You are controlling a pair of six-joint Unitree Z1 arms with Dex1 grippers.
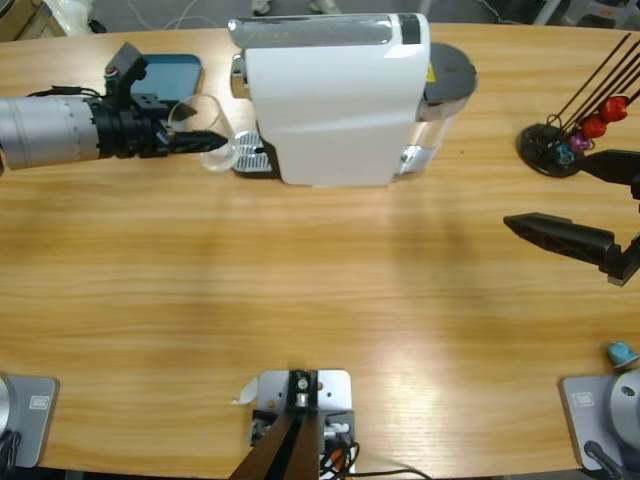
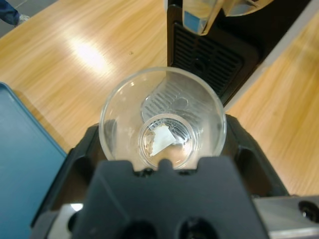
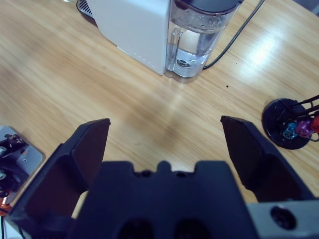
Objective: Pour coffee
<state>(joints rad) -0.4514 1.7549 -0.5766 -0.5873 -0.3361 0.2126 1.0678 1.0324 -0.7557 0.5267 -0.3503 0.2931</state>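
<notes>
A clear glass cup (image 1: 210,145) is held in my left gripper (image 1: 205,140), whose black jaws are shut on its sides. It sits just left of the white coffee machine (image 1: 335,100) and its grated drip tray (image 1: 255,157). In the left wrist view I look down into the cup (image 2: 162,124); it holds no coffee, only a small pale speck at the bottom. The drip tray (image 2: 207,55) and the spout lie just beyond it. My right gripper (image 1: 548,190) hovers open at the table's right side, with nothing between its jaws (image 3: 164,127).
A blue tray (image 1: 172,73) lies behind the left arm. A black capsule stand (image 1: 555,148) with coloured capsules is at the far right, near the right gripper. The machine's water tank (image 3: 197,35) and cable face the right gripper. A teal capsule (image 1: 621,352) lies at the front right.
</notes>
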